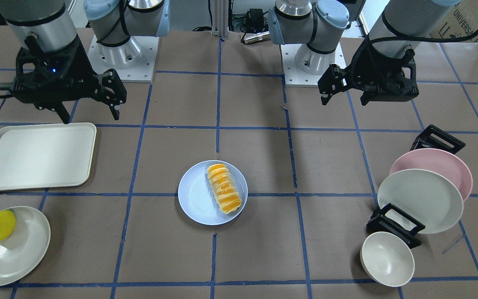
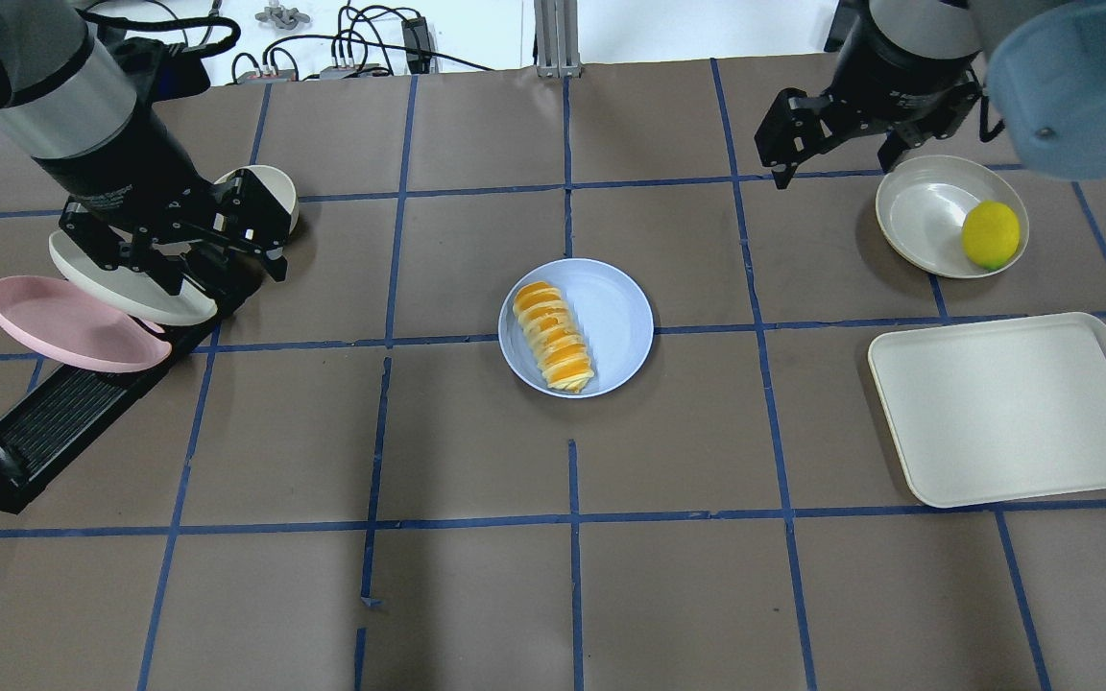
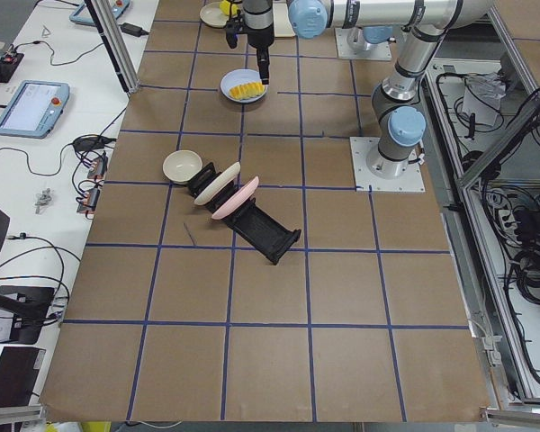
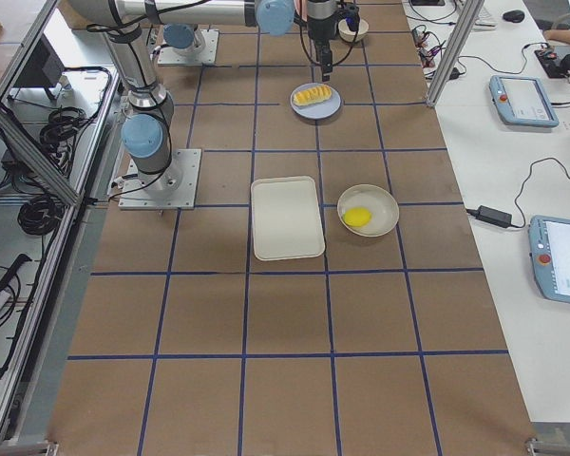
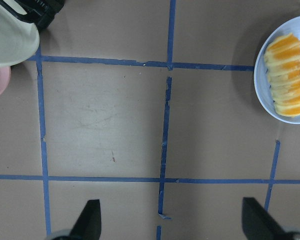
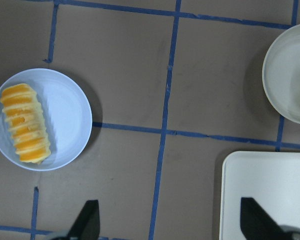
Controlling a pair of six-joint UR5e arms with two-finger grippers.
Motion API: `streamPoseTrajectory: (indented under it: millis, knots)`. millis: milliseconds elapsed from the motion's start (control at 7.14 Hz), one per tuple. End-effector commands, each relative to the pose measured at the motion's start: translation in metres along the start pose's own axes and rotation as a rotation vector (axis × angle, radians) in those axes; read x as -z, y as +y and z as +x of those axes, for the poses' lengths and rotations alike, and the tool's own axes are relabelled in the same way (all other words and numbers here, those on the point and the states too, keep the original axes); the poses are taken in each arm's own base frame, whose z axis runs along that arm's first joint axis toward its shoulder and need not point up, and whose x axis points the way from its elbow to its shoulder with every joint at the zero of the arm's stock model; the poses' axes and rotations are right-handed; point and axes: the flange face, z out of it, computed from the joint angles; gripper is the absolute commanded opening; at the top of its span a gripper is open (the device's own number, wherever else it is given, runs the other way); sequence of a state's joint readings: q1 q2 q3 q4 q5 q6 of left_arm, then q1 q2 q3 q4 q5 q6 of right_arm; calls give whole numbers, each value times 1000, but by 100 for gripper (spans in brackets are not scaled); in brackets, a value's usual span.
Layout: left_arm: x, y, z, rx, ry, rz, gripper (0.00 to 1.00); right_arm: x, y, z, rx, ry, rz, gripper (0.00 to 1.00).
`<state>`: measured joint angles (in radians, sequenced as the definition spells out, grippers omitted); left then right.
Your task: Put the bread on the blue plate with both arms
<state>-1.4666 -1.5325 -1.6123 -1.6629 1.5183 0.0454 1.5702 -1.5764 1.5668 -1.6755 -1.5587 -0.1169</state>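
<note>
The bread (image 1: 224, 194), a ridged orange and cream loaf, lies on the blue plate (image 1: 195, 199) at the table's middle, along the plate's one side. It also shows in the overhead view as the bread (image 2: 554, 336) on the plate (image 2: 620, 317). My left gripper (image 2: 222, 274) is open and empty, raised above bare table, well left of the plate. My right gripper (image 2: 836, 171) is open and empty, raised far right of the plate. The left wrist view shows the bread (image 5: 288, 75) at its right edge; the right wrist view shows the bread (image 6: 26, 123) at its left.
A cream tray (image 2: 1014, 408) lies on the right. A cream plate (image 2: 927, 211) holds a yellow lemon (image 2: 990, 235). A black dish rack (image 2: 54, 422) on the left holds a pink plate (image 2: 63, 321) and a cream plate; a cream bowl (image 1: 386, 257) sits beside it.
</note>
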Motion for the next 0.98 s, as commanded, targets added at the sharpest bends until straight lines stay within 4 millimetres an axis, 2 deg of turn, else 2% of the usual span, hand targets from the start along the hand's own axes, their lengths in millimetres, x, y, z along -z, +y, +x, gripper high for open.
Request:
streamPoseTrajectory:
  millis: [0,840]
  knots:
    - [0,0,0,1,1,0,100,19,23,-3,-11,-4,-51,100]
    - [0,0,0,1,3,0,100,15,25,-2,-11,-4,-88,100]
